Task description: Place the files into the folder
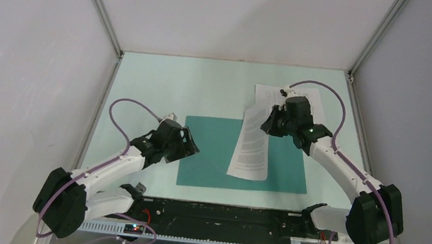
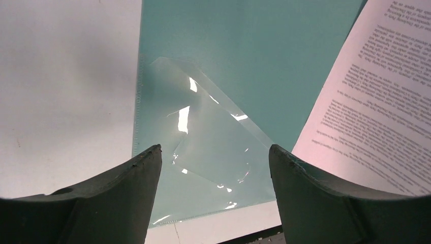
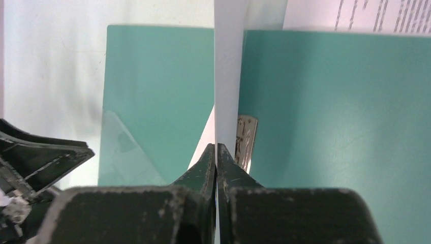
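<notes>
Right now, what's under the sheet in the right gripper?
The folder lies under it, its metal clip showing beside the sheet. The folder's middle beneath the sheet is hidden.

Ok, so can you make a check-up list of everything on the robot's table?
Surface: pale green table, flat.
Job's things: dark teal folder lies opened flat; one printed sheet slants across its right half; a second sheet lies behind it, partly under the right arm.
Clutter: nothing seen.
Grippers: left gripper open by the folder's left edge, holding nothing; right gripper shut on the slanted sheet's edge.
Cables: a purple cable loops over the left arm, another over the right; neither touches the papers.
Surroundings: white walls with metal frame posts.
</notes>
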